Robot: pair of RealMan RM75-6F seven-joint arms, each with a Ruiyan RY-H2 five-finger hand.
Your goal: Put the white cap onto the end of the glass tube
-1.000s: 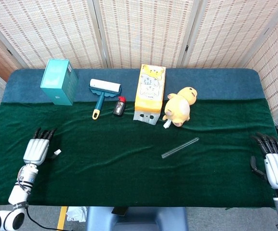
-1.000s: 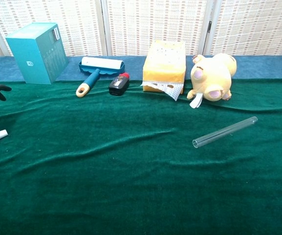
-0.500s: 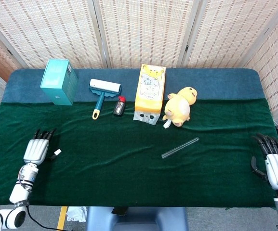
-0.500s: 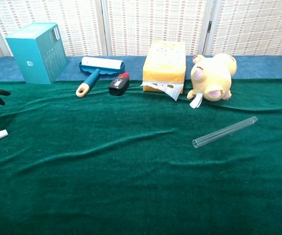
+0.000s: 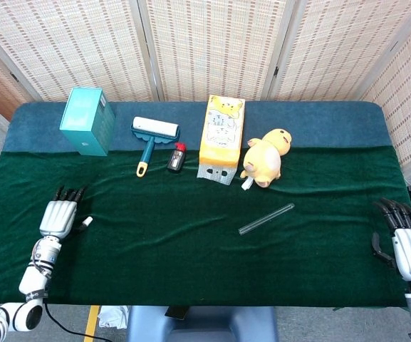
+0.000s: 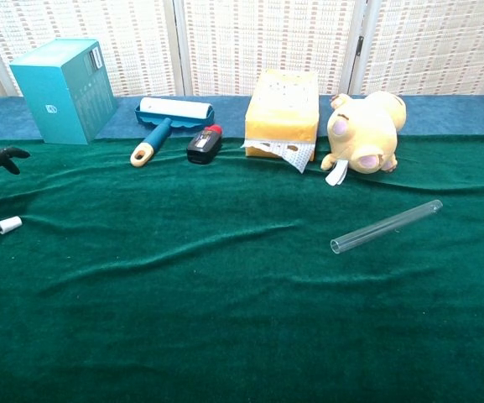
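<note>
At the worktop's point(image 5: 191, 271) left edge, the left hand point(image 5: 57, 216) is open, with the white cap point(image 5: 87, 222) at its thumb side. The glass tube point(image 5: 266, 219) lies slanted on the green cloth right of centre. Far right, the right hand point(image 5: 407, 241) is released, fingers apart.

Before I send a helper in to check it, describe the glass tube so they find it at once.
On the green cloth, look below the yellow plush toy, toward the robot's right. The glass tube lies there alone on a slant. It is the only clear, thin rod; everything else nearby is coloured and bulky.
</note>
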